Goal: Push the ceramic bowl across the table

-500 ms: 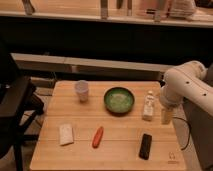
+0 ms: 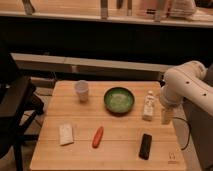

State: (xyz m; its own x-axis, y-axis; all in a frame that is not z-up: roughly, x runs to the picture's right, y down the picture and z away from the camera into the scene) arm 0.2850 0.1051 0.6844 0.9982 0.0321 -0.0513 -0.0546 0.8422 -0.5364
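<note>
Camera view shows the round shallow green ceramic bowl (image 2: 119,99) sitting toward the far middle of the light wooden plank worktop (image 2: 120,131). A small pale cup (image 2: 82,90) stands to its left and an upright white bottle (image 2: 148,106) just to its right. The white arm's claw (image 2: 166,115) hangs at the worktop's right edge, just beside that bottle and apart from the bowl. Whether it is apart or together I cannot tell.

Your claw (image 2: 166,116) hangs at the right edge of the worktop (image 2: 120,127). A bottle (image 2: 148,106) stands between it and the bowl (image 2: 119,100). Left of the bowl, a cup (image 2: 81,91) blocks that lane. On the near side you have a bare strip, then a red object (image 2: 98,136) and a black bar (image 2: 145,146).
</note>
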